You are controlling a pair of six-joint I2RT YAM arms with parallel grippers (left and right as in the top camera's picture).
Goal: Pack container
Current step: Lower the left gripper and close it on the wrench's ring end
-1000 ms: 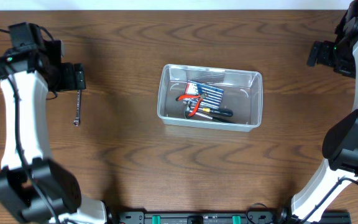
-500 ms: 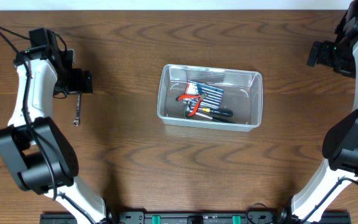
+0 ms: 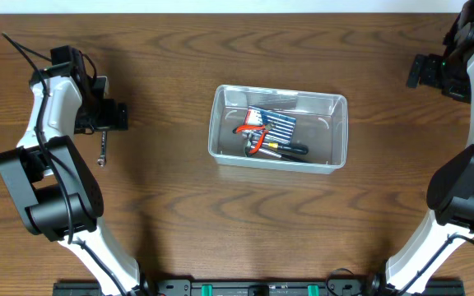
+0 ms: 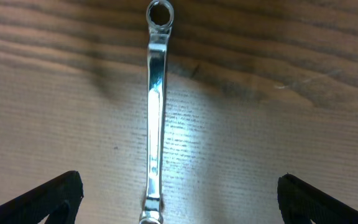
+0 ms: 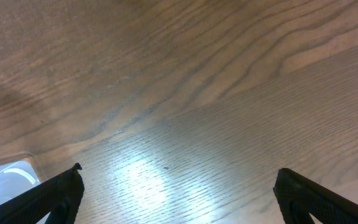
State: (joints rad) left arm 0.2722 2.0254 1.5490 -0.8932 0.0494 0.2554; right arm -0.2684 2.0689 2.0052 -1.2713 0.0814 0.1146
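The container (image 3: 218, 123) is a clear plastic tub at the table's middle; it holds red-handled pliers (image 3: 253, 136), a blue striped pack (image 3: 276, 125) and a black-handled screwdriver (image 3: 290, 150). A silver ring wrench (image 3: 102, 148) lies on the wood at the left. My left gripper (image 3: 110, 116) hovers over the wrench's upper end. In the left wrist view the wrench (image 4: 154, 106) runs lengthwise between the wide-open fingers of the left gripper (image 4: 179, 202), untouched. My right gripper (image 3: 420, 72) hangs open at the far right, with bare wood under its jaws (image 5: 179, 199).
A corner of the container (image 5: 5, 180) shows at the lower left of the right wrist view. Brown wood table (image 3: 220, 214) spreads all around the tub. The arms' bases stand at the front edge.
My left gripper has shifted right and slightly toward the front, ending over the wrench's upper end. The wrench, the container and the right arm have not moved.
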